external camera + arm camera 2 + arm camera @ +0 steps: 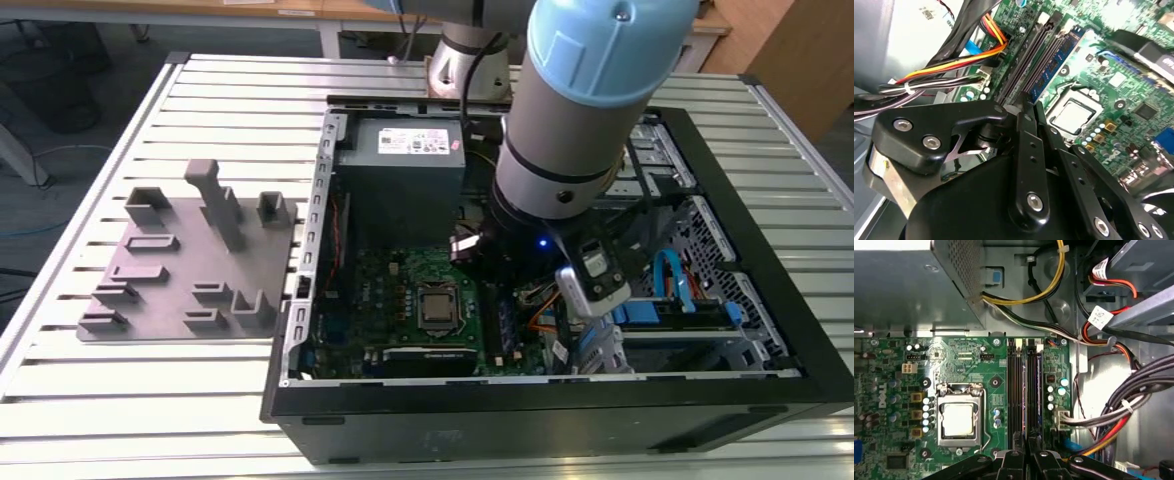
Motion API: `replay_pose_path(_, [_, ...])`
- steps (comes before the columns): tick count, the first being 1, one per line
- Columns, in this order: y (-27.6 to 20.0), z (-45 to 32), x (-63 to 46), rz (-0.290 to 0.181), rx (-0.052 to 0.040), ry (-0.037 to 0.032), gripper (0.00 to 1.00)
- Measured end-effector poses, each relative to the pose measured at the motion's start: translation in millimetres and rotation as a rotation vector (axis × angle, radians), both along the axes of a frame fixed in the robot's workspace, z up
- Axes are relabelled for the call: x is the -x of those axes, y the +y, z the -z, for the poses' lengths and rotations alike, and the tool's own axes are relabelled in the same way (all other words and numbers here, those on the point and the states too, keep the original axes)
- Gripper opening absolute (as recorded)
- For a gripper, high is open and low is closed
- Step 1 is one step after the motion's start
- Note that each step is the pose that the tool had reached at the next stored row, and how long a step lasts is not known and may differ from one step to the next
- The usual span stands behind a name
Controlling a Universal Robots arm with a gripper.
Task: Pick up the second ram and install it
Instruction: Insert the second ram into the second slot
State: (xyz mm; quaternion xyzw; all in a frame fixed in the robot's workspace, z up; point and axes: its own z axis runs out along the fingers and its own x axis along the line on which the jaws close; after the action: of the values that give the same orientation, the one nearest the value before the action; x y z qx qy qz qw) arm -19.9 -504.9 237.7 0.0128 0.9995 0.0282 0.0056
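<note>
While the claw (1025,452) is pinched shut on the memory stick (1046,67), the stick's long axis is lined up along the motherboard (899,365) slots.

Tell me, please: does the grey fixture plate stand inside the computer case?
No. In the exterior view the grey fixture plate lies on the slatted table, outside the computer case, to the exterior view's left of it.

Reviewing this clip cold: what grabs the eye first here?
The robot arm reaching down into the open computer case dominates the exterior view. In both wrist views the gripper sits right over the memory slots beside the CPU socket. A grey fixture plate lies on the table at the exterior view's left.
</note>
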Motion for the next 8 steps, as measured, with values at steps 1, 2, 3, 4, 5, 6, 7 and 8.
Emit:
replay_pose_path(1, [1.9, 1.7, -0.1, 0.0, 0.0001, 0.0, 0.14])
replay_pose_path(2, [3.7, 3.6, 0.0, 0.0, -0.0002, -0.0001, 0.14])
replay_pose_path(3, [5.7, 5.5, 0.0, 0.0, -0.0001, -0.0001, 0.14])
replay_pose_path(4, [7.4, 7.2, 0.0, 0.0, -0.0001, 0.0, 0.14])
replay_pose_path(5, [8.6, 9.2, 0.0, 0.0, -0.0004, -0.0002, 0.14])
replay_pose_path(6, [9.1, 11.0, -0.1, 0.0, -0.0004, -0.0001, 0.14])
replay_pose_path(7, [9.3, 12.9, -0.1, 0.0, -0.0002, 0.0, 0.14])
replay_pose_path(8, [9.3, 14.7, -0.1, 0.0, -0.0003, 0.0, 0.14])
